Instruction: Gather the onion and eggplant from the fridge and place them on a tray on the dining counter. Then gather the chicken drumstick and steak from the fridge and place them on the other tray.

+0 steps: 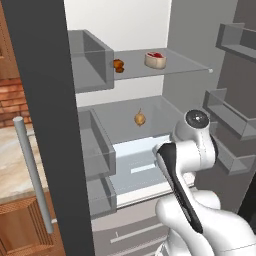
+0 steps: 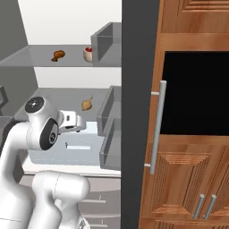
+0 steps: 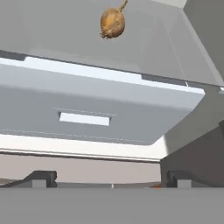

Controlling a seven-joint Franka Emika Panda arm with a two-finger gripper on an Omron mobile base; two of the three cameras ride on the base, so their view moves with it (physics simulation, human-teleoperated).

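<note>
The fridge stands open in front of me. On its upper glass shelf lie the golden-brown chicken drumstick and, to its right, the red steak with its whitish rim. The brown onion rests alone on the middle shelf and appears near the top of the hand view. My gripper is open, nothing between its fingertips, and sits low in front of the pale drawer, below and short of the onion. The eggplant, the trays and the dining counter are out of view.
Grey door bins line the fridge's left side and more bins hang on the right door. A pale drawer front lies under the onion's shelf. Wooden cabinets with a dark oven recess stand on the right.
</note>
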